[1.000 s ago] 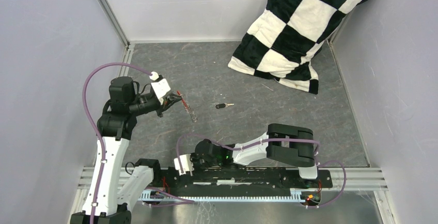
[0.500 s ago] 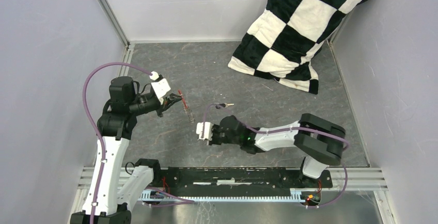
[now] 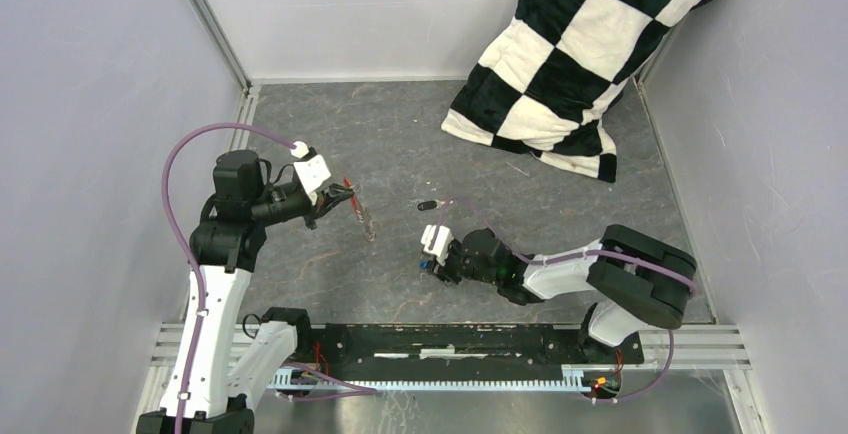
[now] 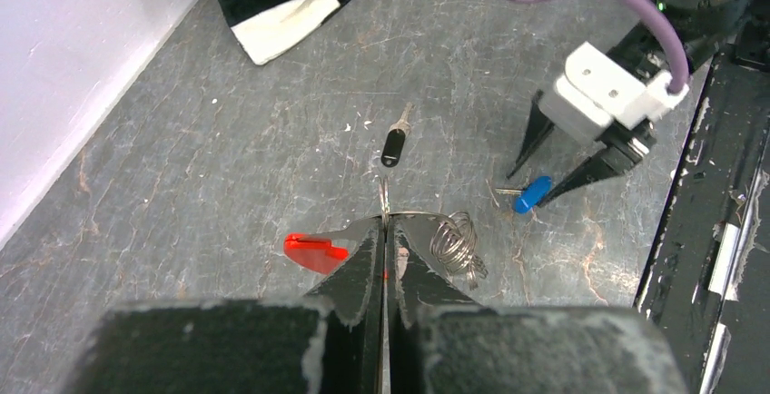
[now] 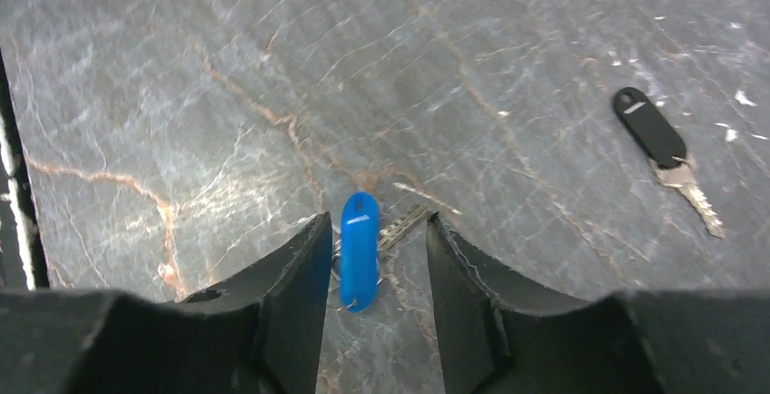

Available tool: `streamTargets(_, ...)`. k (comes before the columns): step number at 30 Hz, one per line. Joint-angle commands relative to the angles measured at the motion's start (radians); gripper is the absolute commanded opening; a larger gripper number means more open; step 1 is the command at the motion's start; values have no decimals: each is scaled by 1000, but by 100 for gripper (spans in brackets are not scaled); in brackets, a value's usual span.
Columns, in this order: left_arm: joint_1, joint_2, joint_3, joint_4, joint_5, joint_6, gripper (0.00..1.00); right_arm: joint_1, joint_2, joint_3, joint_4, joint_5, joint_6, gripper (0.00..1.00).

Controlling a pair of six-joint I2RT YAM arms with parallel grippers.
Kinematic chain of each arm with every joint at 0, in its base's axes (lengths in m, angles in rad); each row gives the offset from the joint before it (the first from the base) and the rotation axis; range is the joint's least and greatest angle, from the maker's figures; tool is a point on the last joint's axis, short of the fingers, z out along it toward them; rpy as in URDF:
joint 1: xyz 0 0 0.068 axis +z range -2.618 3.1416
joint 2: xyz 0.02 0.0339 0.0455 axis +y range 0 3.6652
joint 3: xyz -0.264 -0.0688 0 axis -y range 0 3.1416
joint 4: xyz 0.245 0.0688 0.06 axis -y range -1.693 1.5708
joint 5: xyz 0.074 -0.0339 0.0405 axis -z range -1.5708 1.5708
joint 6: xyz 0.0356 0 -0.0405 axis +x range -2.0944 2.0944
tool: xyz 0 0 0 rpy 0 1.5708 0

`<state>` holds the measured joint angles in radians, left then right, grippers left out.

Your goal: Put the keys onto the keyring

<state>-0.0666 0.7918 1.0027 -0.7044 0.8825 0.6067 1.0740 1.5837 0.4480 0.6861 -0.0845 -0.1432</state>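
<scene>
Our left gripper (image 4: pixel 384 226) is clamped on the keyring (image 4: pixel 454 241), our right gripper (image 5: pixel 376 223) hangs with jaws apart astride the blue key (image 5: pixel 360 251) on the tabletop (image 5: pixel 182 67), and the black key (image 5: pixel 648 128) lies farther off, so we judge neither key threaded yet.

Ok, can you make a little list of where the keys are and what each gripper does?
left gripper: shut on the keyring
right gripper: open, straddling the blue key
blue key: flat on the table, not gripped
black key: on the table, apart from both grippers
checkered pillow: far right corner
</scene>
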Motion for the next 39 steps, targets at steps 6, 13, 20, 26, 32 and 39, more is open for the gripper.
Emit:
streamTargets(6,6,-23,-5,33,47,-7,2,-90,-290,53,-134,193,90,67)
streamTargets(13,7,-22,-8,42,55,-32,2,-100,-347,-8,-222,116,233,91)
streamTargets(20,7,-25,-10,43,56,-44,2,-99,-290,-119,-148,57,452,69)
streamTargets(26,6,-25,-11,37,59,-39,2,-99,-240,-166,-40,-37,556,66)
streamTargets(32,6,-28,-19,28,66,-21,2,-101,-171,-146,-12,-97,599,64)
streamTargets(39,6,-30,-13,29,73,-21,2,-99,-115,-107,-19,-67,627,53)
